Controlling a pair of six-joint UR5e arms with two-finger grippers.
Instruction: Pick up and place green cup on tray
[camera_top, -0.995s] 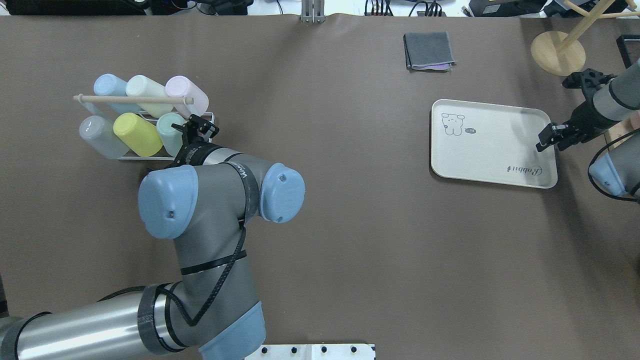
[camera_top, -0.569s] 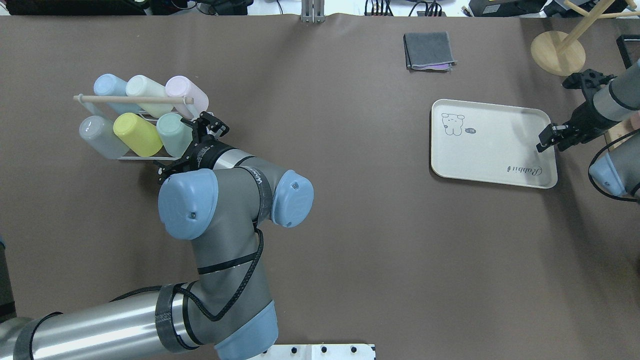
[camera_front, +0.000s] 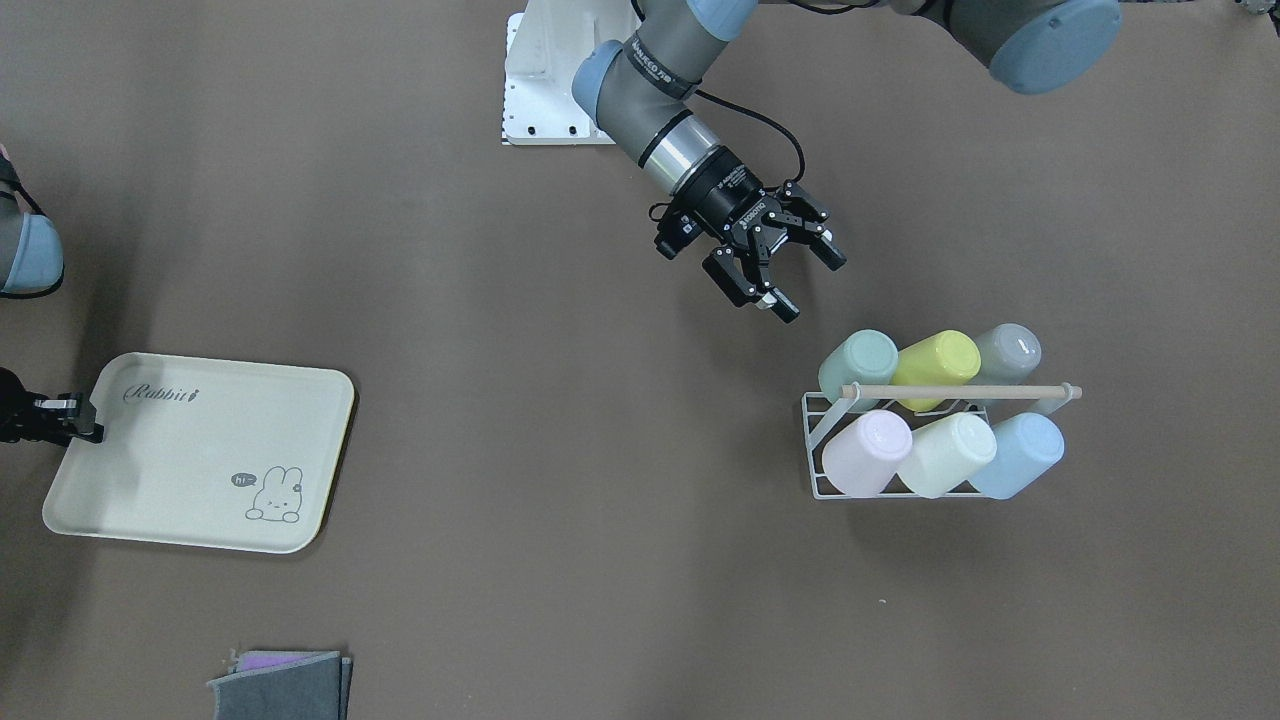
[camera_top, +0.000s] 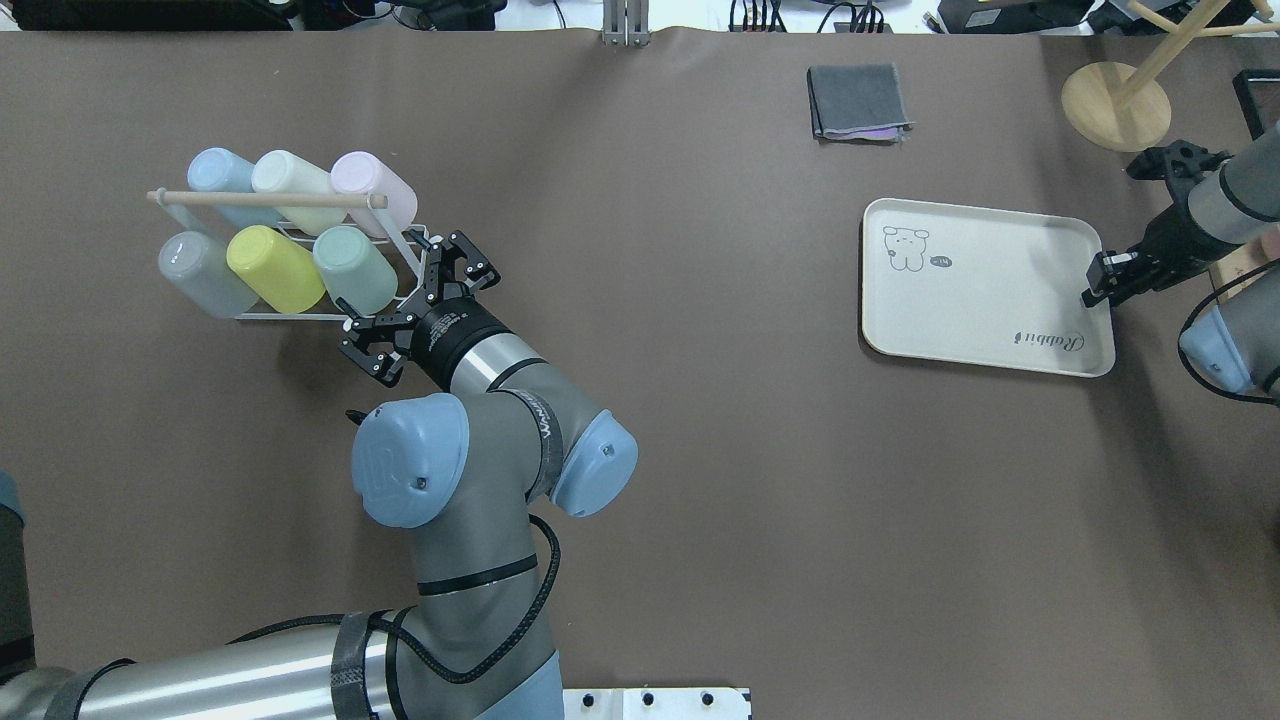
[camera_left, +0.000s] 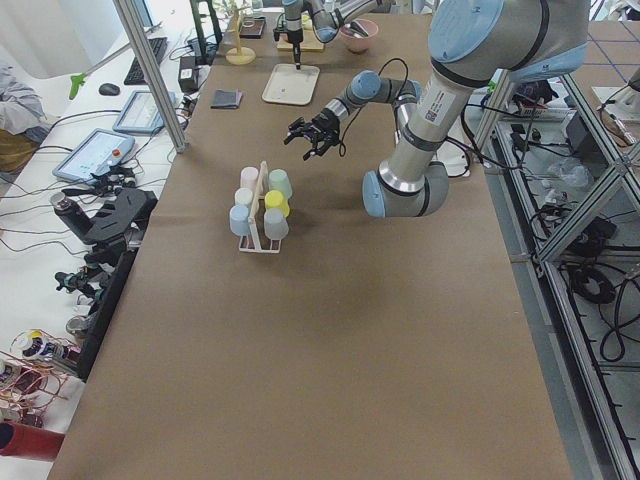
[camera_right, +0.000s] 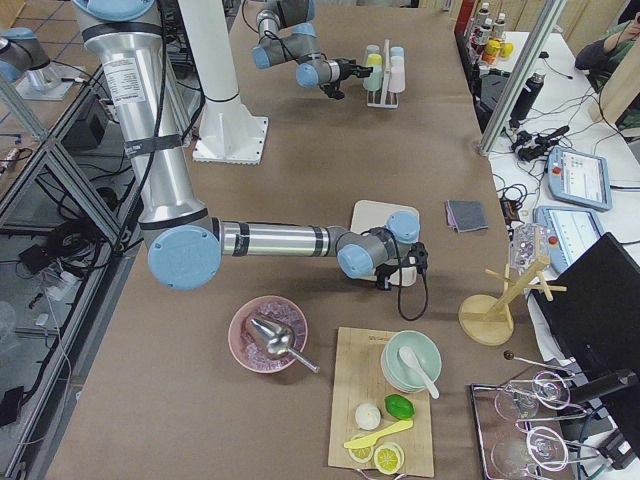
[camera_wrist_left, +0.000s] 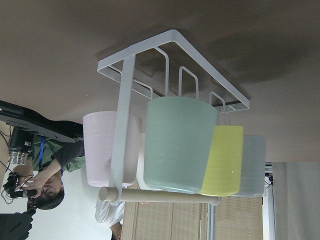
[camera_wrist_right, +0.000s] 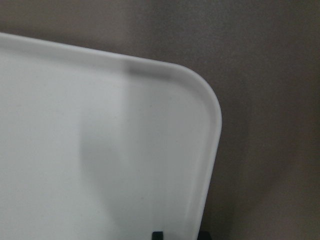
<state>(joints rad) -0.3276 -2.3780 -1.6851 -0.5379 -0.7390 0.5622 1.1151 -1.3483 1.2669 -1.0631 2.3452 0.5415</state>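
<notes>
The green cup (camera_front: 858, 365) sat tilted on a white wire rack (camera_front: 812, 441) on the robot's left part of the brown tabletop (camera_front: 560, 560), its closed bottom turned up and toward the robot. It held the end place in the row nearer the robot, the end closer to the tabletop's middle, with a yellow cup (camera_front: 936, 362) touching its side and a grey cup (camera_front: 1006, 352) beyond that. Behind them a pink cup (camera_front: 866, 452), a cream cup (camera_front: 945, 454) and a blue cup (camera_front: 1018, 455) filled the far row, and a wooden bar (camera_front: 960, 391) ran across the rack between the two rows. The left end effector (camera_front: 808, 287) hung near the green cup, on its robot side, spread wide with nothing between its fingers and clear of the cup; its wrist camera looked straight at the cup's side. The tray (camera_front: 190, 470) lay flat well apart from the rack, on the robot's right, with no cup on it. The right end effector (camera_front: 84, 421) was at the tray's edge by the "Rabbit" script, fingertips close together and seemingly one on each side of the rim; whether they actually clamped it could not be told. A folded grey cloth (camera_front: 285, 685) lay beyond the tray.
</notes>
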